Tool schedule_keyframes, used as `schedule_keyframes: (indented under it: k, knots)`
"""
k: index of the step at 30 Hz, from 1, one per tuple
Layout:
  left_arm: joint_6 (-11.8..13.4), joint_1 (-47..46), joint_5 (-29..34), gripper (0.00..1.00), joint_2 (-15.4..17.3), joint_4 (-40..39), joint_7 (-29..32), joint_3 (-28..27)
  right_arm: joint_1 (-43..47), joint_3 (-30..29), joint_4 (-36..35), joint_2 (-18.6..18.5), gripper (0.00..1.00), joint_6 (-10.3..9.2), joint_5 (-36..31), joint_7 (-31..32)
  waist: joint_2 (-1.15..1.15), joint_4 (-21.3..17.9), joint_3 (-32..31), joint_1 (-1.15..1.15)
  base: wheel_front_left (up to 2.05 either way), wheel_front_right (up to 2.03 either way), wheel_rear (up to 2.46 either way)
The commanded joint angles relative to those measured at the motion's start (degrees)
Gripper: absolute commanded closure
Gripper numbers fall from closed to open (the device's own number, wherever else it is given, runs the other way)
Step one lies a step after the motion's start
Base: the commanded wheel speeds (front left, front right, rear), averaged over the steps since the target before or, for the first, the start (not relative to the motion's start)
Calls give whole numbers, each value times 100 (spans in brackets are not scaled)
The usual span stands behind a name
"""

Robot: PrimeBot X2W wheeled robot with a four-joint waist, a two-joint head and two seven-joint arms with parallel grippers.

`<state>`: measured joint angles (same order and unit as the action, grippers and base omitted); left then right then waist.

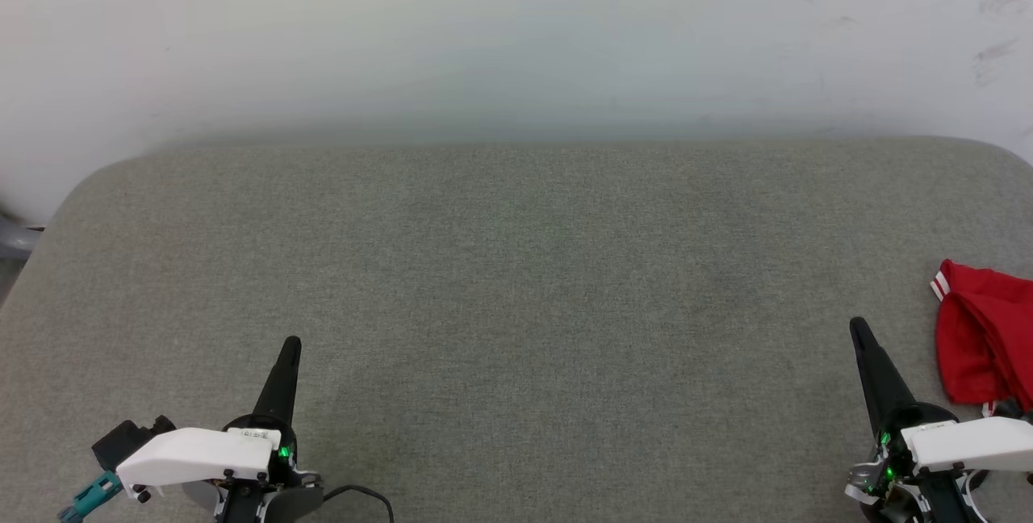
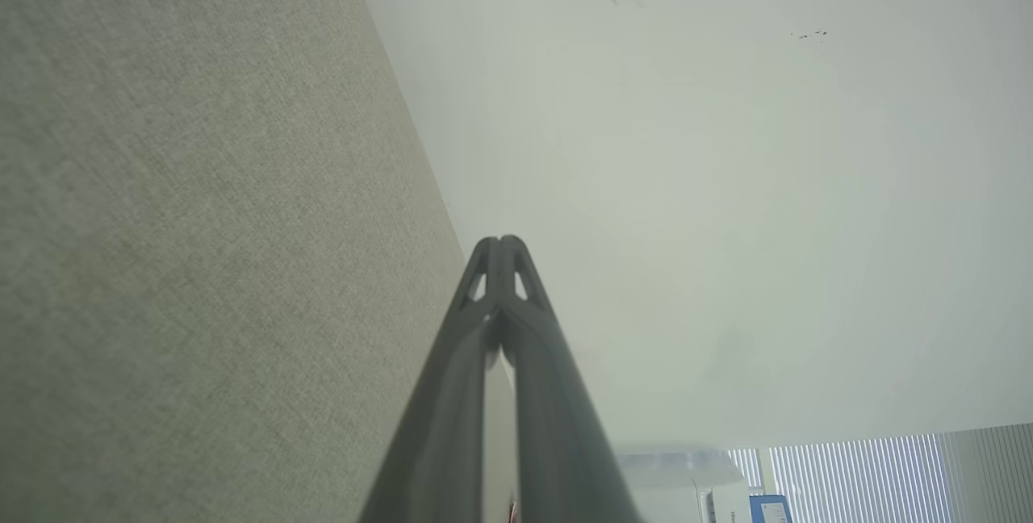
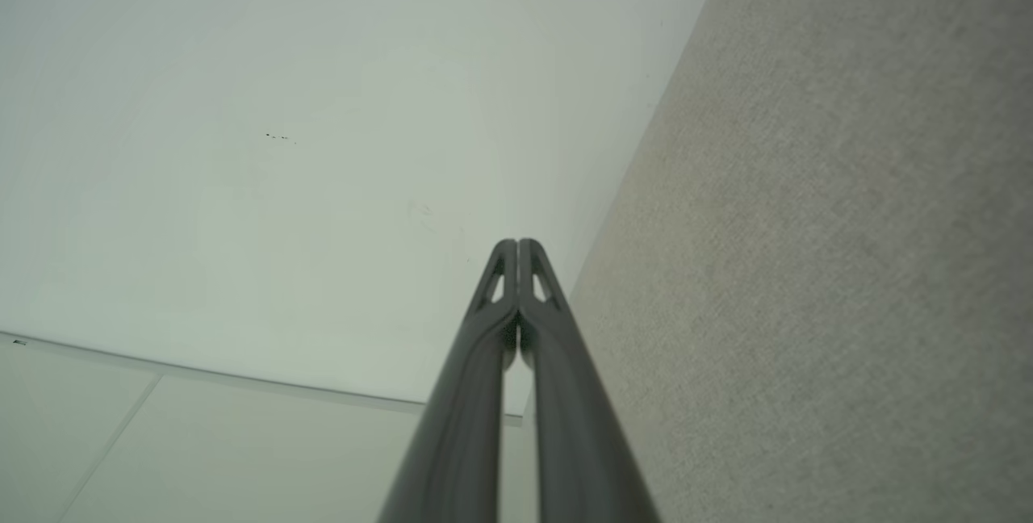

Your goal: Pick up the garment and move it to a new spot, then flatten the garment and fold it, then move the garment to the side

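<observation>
The red garment (image 1: 980,333), with a red-and-white striped trim at its upper left corner, lies bunched at the right edge of the head view and is partly cut off there. My right gripper (image 1: 858,326) stands just left of it, apart from the cloth, fingers shut together and empty (image 3: 517,244). Far from the garment, at the lower left, my left gripper (image 1: 292,343) is also shut with nothing in it, its tips meeting in the left wrist view (image 2: 501,242).
A grey fabric-covered surface (image 1: 516,281) with rounded far corners spans the head view, backed by a pale wall (image 1: 516,31). A window blind (image 2: 855,474) and a blue item show at the bottom right of the left wrist view.
</observation>
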<state>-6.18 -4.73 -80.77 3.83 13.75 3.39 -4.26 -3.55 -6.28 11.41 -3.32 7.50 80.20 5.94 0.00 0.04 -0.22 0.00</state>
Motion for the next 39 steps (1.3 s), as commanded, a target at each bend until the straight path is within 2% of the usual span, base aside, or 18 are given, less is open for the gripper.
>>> schedule_keyframes:
  k: [1,28,39]
  knots:
    - [-42,-105,-133,100,-4,-6,46,-43,-128,-10,16,22,100,-1,139,14,0,0,2,0,0,0,0]
    - [-147,-181,-1193,100,-107,38,342,-254,-318,-31,284,58,100,-2,1260,67,0,-4,40,0,0,0,0]
    - [-140,-174,-1165,100,-104,35,334,-247,-306,-29,277,54,100,-2,1230,61,0,-4,40,0,0,0,0]
